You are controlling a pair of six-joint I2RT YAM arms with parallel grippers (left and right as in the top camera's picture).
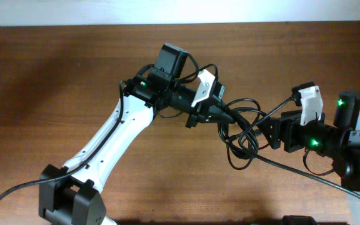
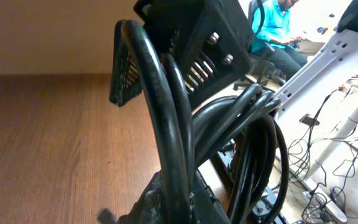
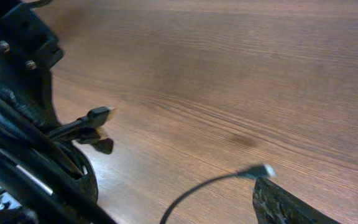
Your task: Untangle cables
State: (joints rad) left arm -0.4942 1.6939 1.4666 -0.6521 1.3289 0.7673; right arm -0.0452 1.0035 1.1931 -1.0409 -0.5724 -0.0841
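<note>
Several thin black cables (image 1: 242, 134) hang in tangled loops between my two grippers, above the brown table (image 1: 55, 81). My left gripper (image 1: 224, 114) is shut on a bunch of the cables (image 2: 173, 124), which droop in loops from its jaws (image 2: 179, 199). My right gripper (image 1: 272, 130) is open, with the loops running past its left side (image 3: 17, 162). One cable end with a small plug (image 3: 263, 171) hangs just above its right finger (image 3: 284, 205). Another plug (image 3: 98, 115) sticks out of the bunch.
One cable strand (image 1: 305, 175) trails from the tangle to the lower right over the right arm. A thicker black wire (image 1: 5, 194) belongs to the left arm's base. The table's right edge, white legs and floor wires (image 2: 328, 143) show in the left wrist view.
</note>
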